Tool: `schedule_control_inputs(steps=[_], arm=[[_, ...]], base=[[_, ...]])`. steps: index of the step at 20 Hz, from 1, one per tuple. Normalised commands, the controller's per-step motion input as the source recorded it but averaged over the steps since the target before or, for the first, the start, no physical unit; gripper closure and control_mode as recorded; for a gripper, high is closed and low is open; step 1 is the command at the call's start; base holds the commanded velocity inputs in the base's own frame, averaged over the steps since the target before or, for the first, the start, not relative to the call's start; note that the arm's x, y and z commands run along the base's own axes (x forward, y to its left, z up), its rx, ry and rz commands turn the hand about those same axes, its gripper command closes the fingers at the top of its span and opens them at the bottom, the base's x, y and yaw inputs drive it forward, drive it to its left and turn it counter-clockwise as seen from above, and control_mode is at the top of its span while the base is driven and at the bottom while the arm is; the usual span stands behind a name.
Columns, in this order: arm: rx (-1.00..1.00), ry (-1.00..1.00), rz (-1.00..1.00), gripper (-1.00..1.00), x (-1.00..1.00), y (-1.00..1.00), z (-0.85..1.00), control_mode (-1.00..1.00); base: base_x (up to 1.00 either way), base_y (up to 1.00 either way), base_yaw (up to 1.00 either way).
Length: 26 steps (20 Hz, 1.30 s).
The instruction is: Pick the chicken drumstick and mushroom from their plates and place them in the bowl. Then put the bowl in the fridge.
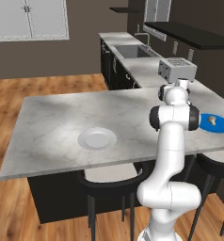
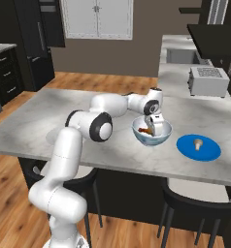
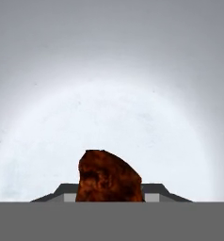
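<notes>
Gripper (image 2: 150, 130) is down inside the bowl (image 2: 162, 136), fingers pinching the chicken drumstick (image 3: 109, 176); in the hand view the meat sits between the tips, over the bowl's white floor. Mushroom (image 2: 198, 143) rests on the blue plate (image 2: 185, 147), just beside the bowl; white plate (image 1: 97, 139) is bare. Judging by looks: drumstick is light, stiff, probably a bit slick, best gripped across its thick middle. Mushroom is tiny and rounded, likely to roll, so pinch low across the cap

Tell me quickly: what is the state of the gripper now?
Gripper: closed on the chicken drumstick, inside the bowl.
</notes>
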Motion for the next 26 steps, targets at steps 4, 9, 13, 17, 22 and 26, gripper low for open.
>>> schedule_control_inputs(steps=[4, 9, 13, 17, 22, 26], arm=[[0.00, 0.00, 0.00, -1.00, -0.01, -0.09, 0.10, -1.00], [0.00, 0.00, 0.00, -1.00, -0.11, 0.01, 0.28, -1.00], [0.06, -0.01, 0.00, -1.00, -0.11, 0.00, 0.51, -1.00], [0.04, -0.04, 0.14, -1.00, -0.38, -0.15, 0.56, -1.00], [0.00, -0.18, 0.41, -1.00, -0.58, -0.37, 0.26, -1.00], [-0.07, -0.17, 0.60, -1.00, -0.52, -0.39, 0.11, -1.00]], base=[[0.00, 0.00, 0.00], [0.00, 0.00, 0.00], [0.00, 0.00, 0.00], [0.00, 0.00, 0.00], [0.00, 0.00, 0.00], [0.00, 0.00, 0.00]])
